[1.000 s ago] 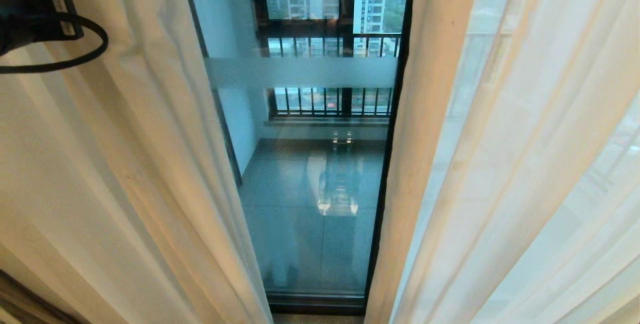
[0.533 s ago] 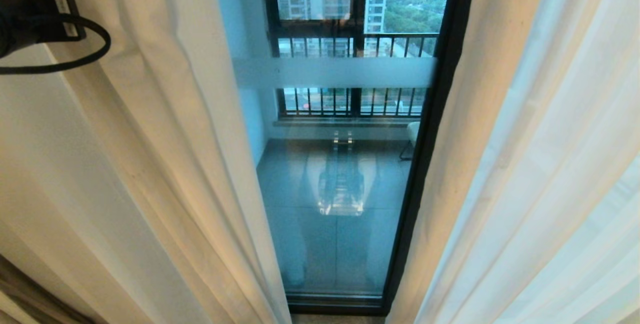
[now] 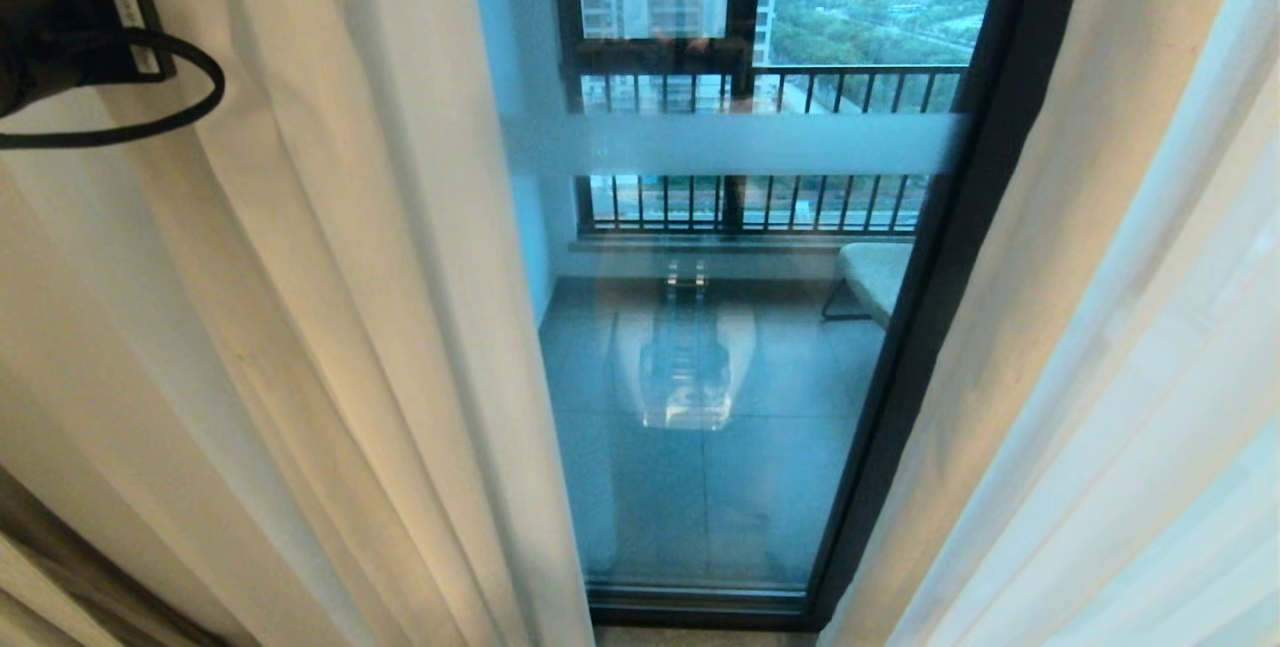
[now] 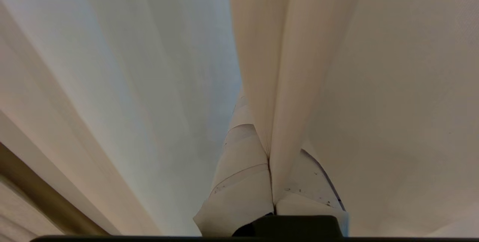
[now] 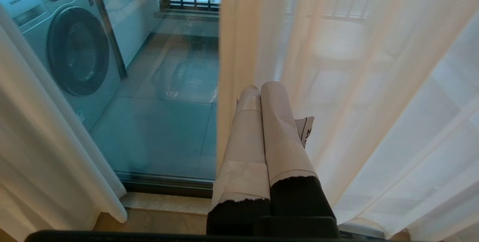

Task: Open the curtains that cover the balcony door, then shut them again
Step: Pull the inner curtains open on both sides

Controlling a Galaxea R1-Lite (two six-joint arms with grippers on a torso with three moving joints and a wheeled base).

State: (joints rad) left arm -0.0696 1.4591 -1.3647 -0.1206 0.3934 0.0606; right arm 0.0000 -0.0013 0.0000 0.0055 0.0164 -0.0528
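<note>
We see the curtains (image 3: pixel 330 327) hanging vertically, parted; left gripper (image 4: pixel 271 174) pinches a fold, right gripper (image 5: pixel 262 96) clenched empty; only right wrist shows a washing machine (image 5: pixel 63 47).

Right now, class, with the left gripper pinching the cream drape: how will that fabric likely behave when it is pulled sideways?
Probably floppy: the cream drape hangs in soft folds, so it should bunch rather than slide as a sheet. It likely won't slip out: the left gripper is shut on a fold. Being floor-length but sheer, it may drag a little.
</note>
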